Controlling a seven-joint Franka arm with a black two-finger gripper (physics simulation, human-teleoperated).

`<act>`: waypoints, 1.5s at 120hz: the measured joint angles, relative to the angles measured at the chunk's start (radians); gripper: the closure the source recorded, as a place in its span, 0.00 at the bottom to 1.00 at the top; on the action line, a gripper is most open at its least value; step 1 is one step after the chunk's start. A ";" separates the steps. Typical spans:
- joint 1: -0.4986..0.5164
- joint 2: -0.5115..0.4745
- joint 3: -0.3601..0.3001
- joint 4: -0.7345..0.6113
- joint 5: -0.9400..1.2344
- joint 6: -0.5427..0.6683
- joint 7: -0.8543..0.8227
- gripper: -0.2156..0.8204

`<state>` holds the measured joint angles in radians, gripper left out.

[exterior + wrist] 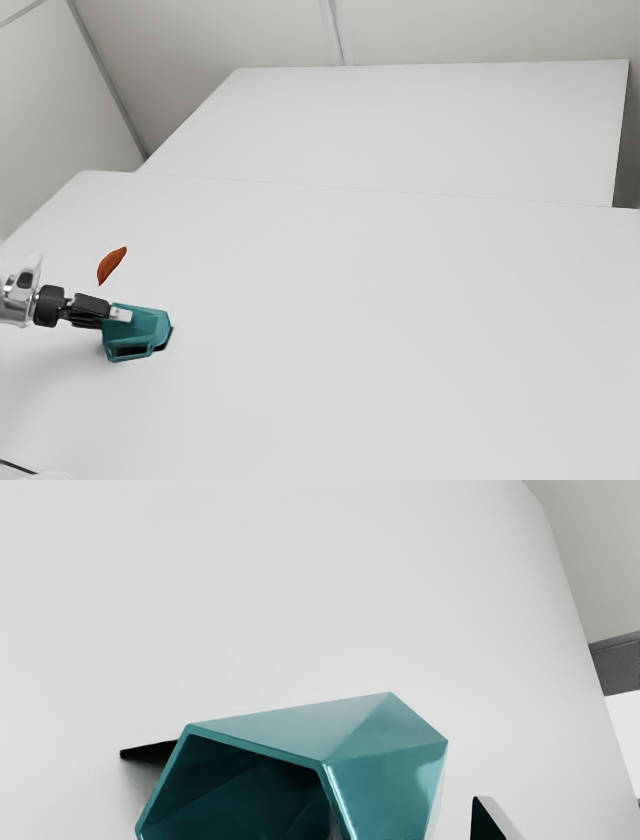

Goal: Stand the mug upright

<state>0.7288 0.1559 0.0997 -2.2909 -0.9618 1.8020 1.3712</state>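
Note:
My gripper [120,315] is at the left side of a teal faceted mug [142,326] at the exterior view's left, its pale fingertip overlapping the mug's edge. The mug lies tipped on its side on the white table. In the wrist view, the teal mug [385,760] turns its dark hollow mouth toward my hand. There my gripper [412,825] stands open: one finger [495,812] is outside the mug wall with a gap between them, and a greyish sliver inside the mouth may be the other. A black wedge sticks out beside the mouth; what it is, I cannot tell.
An orange-brown curved piece [112,265] lies close to the gripper and mug. The white table [380,330] stretches toward the exterior view's right, with another white surface [430,125] behind it and pale walls beyond.

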 joint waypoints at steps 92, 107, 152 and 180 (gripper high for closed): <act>-0.080 -0.089 -0.011 0.003 -0.010 0.005 0.016 0.95; -0.130 -0.134 -0.008 0.010 -0.005 0.018 0.007 0.95; -0.354 -0.225 -0.007 0.031 0.201 0.158 -0.122 0.95; -0.464 -0.266 -0.013 0.058 0.452 0.237 -0.290 0.95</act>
<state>0.2644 -0.1098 0.0864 -2.2327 -0.5096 2.0390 1.0814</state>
